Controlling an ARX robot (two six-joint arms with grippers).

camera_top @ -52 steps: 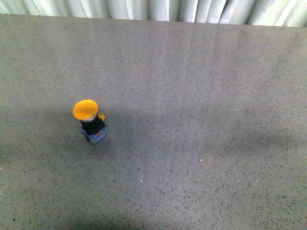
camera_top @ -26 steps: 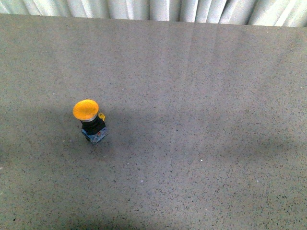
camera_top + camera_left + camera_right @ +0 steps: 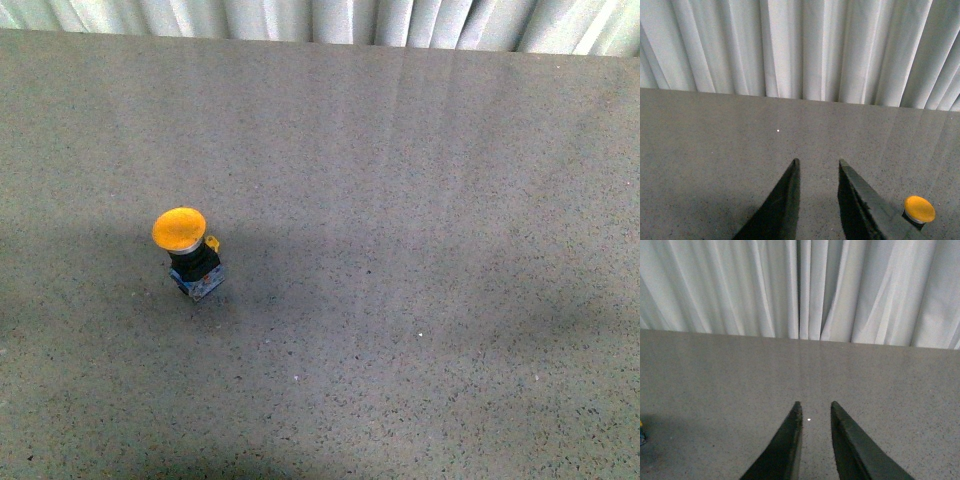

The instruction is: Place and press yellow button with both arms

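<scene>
The yellow button [image 3: 180,229] stands upright on the grey speckled table [image 3: 400,250], left of middle in the front view, with its black collar, blue-grey base and small yellow side tab showing. No arm shows in the front view. In the left wrist view my left gripper [image 3: 819,162] is open and empty above the table, and the button's cap [image 3: 919,208] shows just beside one finger. In the right wrist view my right gripper [image 3: 815,403] is open and empty over bare table; a bit of the button [image 3: 641,432] shows at that picture's edge.
White pleated curtains [image 3: 320,20] hang behind the table's far edge, also in the left wrist view [image 3: 800,50] and the right wrist view [image 3: 800,290]. Soft shadows lie across the table around the button.
The button has not moved. The shadows on the table have shifted slightly.
</scene>
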